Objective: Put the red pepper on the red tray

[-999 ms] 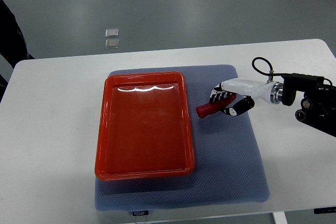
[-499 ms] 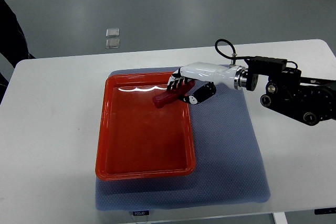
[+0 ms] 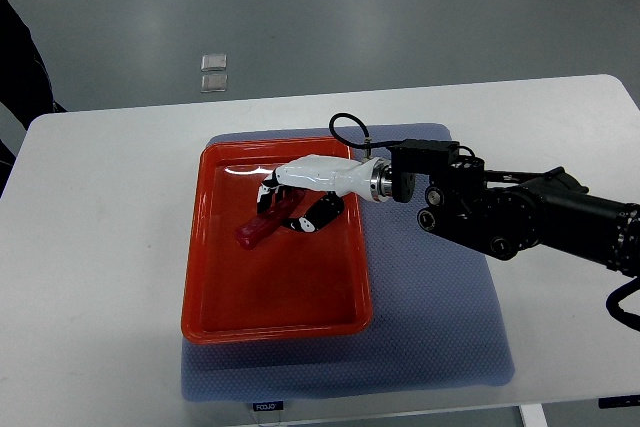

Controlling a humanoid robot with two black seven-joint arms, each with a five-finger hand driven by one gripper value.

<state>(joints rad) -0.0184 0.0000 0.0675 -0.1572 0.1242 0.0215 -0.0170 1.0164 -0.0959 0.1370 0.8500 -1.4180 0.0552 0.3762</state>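
Red pepper point(image 3: 256, 232) now over red tray point(image 3: 215, 287)

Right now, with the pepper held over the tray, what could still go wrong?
The right hand is shut on the red pepper over the red tray. Whether the pepper touches the floor is unclear, so an early release might let it bounce or roll. The fingers wrap it closely, so opening could drag it along.
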